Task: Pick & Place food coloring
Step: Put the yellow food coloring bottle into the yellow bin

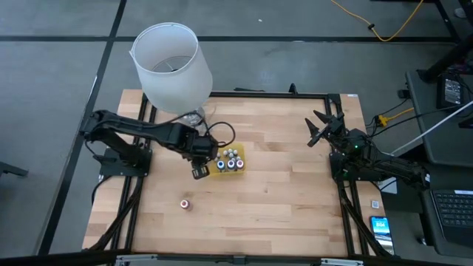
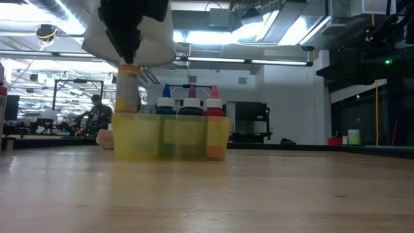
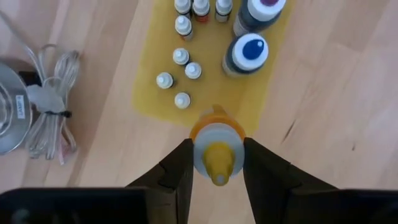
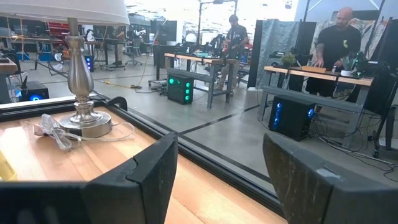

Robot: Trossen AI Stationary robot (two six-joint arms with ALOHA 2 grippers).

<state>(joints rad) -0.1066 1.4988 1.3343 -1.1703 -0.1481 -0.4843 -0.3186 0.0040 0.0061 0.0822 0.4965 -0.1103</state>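
**A:** What have the left fingers (image 3: 180, 171) got?

**B:** They are clamped on a yellow-capped food coloring bottle (image 3: 216, 149), one finger on each side of its body, nozzle pointing up at the wrist camera. The left gripper (image 1: 201, 157) holds it just off the edge of the yellow tray (image 3: 152, 81). From the low view, the bottle (image 2: 127, 90) hangs upright at the tray's (image 2: 171, 137) end, its base inside or just behind the wall; I cannot tell which.

**A:** And just beyond the fingers?

**B:** The tray holds the other bottles: small white-capped ones (image 3: 181, 99) nearest the fingertips, then two bigger dark bottles, one with a blue top (image 3: 247, 53). Low down, blue, purple and red tips (image 2: 191, 97) stick up above the tray wall.

**A:** Farther out?

**B:** A coiled lamp cord (image 3: 51, 99) lies to one side of the tray, next to the metal lamp base (image 3: 13, 109); the white lampshade (image 1: 171, 65) stands over it. One stray bottle (image 1: 185, 204) lies alone on the table (image 1: 288, 199), well apart from the tray.

**A:** The other arm?

**B:** The right gripper (image 1: 324, 127) waits near the table's far right edge, fingers (image 4: 149, 168) spread wide, nothing between them
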